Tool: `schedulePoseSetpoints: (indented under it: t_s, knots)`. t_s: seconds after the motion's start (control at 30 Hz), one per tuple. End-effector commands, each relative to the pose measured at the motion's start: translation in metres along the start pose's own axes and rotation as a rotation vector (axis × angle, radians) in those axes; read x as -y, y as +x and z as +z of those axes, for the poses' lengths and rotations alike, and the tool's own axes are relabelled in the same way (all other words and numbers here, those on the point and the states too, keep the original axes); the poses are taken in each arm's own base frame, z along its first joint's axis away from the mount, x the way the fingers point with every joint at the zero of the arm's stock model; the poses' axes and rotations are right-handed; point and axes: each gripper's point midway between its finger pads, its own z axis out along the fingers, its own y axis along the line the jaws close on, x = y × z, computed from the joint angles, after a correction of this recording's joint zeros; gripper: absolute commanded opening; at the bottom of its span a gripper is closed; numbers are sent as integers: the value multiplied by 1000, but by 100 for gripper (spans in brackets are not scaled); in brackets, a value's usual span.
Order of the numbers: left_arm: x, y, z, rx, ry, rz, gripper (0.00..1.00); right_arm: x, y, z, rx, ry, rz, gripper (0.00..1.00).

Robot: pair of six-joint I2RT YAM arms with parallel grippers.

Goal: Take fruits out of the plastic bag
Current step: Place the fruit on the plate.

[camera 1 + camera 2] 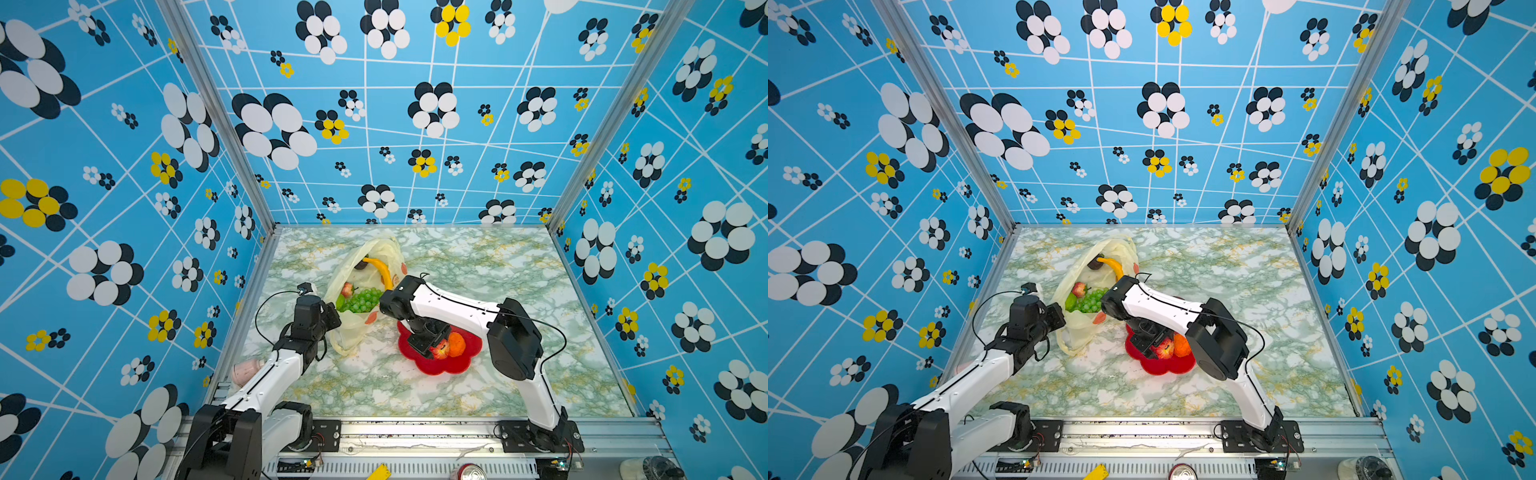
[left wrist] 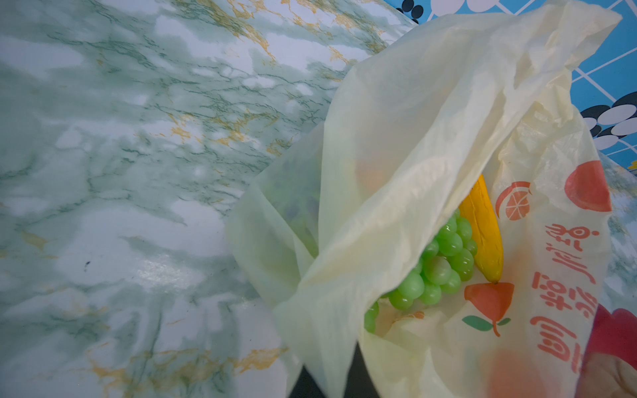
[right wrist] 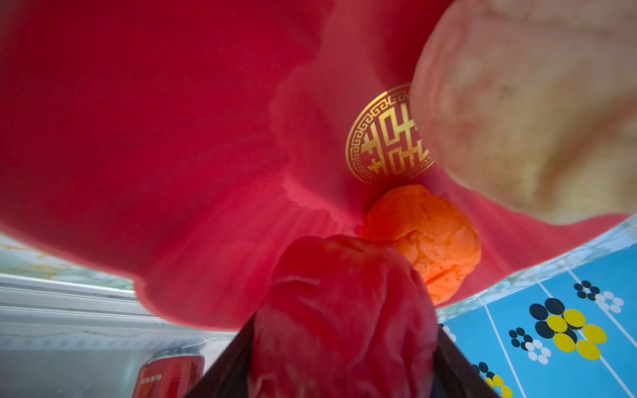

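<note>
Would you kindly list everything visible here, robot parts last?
table: one, green-white marble, underneath.
plastic bag: one, pale yellow, left of centre.
banana: one, yellow, in bag.
grape bunch: one, green, in bag.
round fruit: one, red-yellow, in bag.
dark piece: one, purple, in bag.
plate: one, red, right of bag.
orange: one, orange, on plate.
cream piece: one, cream, on plate.
red fruit: one, red, over plate.
left gripper: one, black, pinching bag edge.
right gripper: one, black, holding red fruit.
</note>
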Motion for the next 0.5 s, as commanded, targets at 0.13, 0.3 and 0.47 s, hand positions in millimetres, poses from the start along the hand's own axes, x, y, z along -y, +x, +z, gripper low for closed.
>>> schedulePoseSetpoints:
  t_s: [0.13, 0.3, 0.47]
  knots:
    - [-1, -5, -4, 18, -15, 26, 0, -8, 2, 22, -91, 15, -33, 61]
    - [-2, -4, -4, 17, -18, 26, 0, -13, -2, 26, -100, 20, -47, 63]
    - [-2, -4, -4, 19, -19, 26, 0, -9, -3, 26, -96, 48, -49, 71]
